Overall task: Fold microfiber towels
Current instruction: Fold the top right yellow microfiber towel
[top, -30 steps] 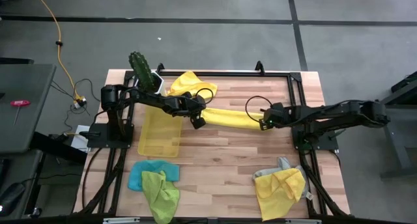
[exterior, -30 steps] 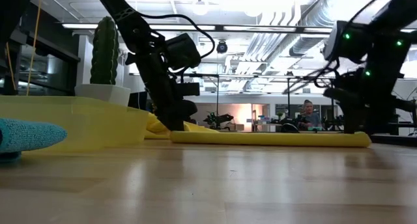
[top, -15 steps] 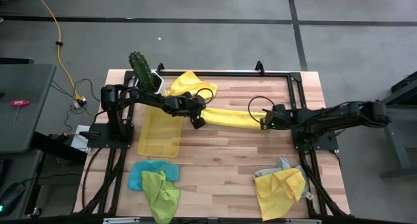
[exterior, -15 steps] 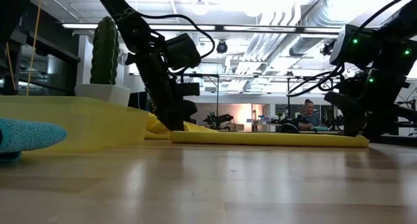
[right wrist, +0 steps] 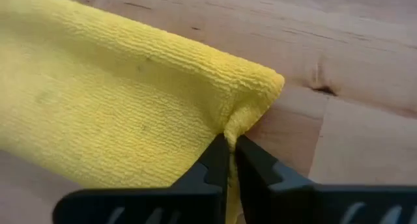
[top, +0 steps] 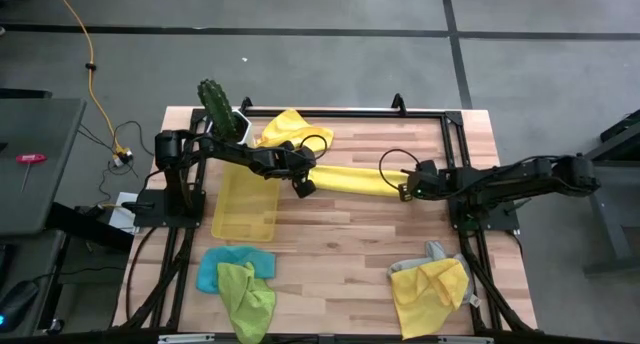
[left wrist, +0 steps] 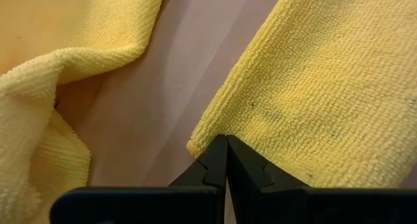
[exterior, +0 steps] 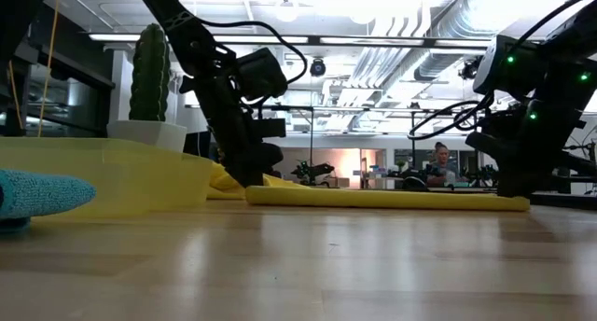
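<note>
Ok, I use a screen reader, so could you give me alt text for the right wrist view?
The right gripper, its dark fingers shut, pinches the corner of a folded yellow microfiber towel lying flat on the wooden table.

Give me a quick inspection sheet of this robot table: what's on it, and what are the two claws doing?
Surface: wooden table, black frame around it.
Job's things: long yellow towel stretched flat between both arms; crumpled yellow towel at the back; green towel on blue towel; yellow towel on grey towel.
Clutter: yellow plastic tray; potted cactus.
Grippers: left gripper shut on one end of the long towel; right gripper shut on the other end.
Cables: yellow cord on the floor.
Surroundings: person far behind.
</note>
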`<action>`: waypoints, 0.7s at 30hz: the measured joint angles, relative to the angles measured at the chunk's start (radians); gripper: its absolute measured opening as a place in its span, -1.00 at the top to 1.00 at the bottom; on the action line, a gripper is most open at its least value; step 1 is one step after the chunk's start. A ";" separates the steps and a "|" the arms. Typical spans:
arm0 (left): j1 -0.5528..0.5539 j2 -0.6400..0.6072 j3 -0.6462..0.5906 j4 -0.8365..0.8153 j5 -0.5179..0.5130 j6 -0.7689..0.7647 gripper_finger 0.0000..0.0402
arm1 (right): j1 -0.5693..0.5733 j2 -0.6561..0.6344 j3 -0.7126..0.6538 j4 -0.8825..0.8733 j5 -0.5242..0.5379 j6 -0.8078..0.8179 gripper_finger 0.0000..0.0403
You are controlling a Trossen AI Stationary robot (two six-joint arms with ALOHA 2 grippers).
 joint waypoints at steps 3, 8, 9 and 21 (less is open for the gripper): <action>-0.001 0.003 0.013 -0.004 0.004 0.000 1.00 | 0.000 -0.004 0.024 -0.047 -0.007 -0.026 0.97; -0.015 0.005 0.046 -0.004 0.011 0.024 1.00 | 0.001 -0.011 0.106 -0.200 0.027 -0.068 0.99; -0.020 0.005 0.050 -0.003 0.008 0.026 1.00 | 0.001 -0.011 0.127 -0.236 0.042 -0.075 0.99; -0.085 -0.008 0.073 -0.004 -0.136 0.141 1.00 | 0.001 -0.011 0.422 -0.680 0.215 -0.118 1.00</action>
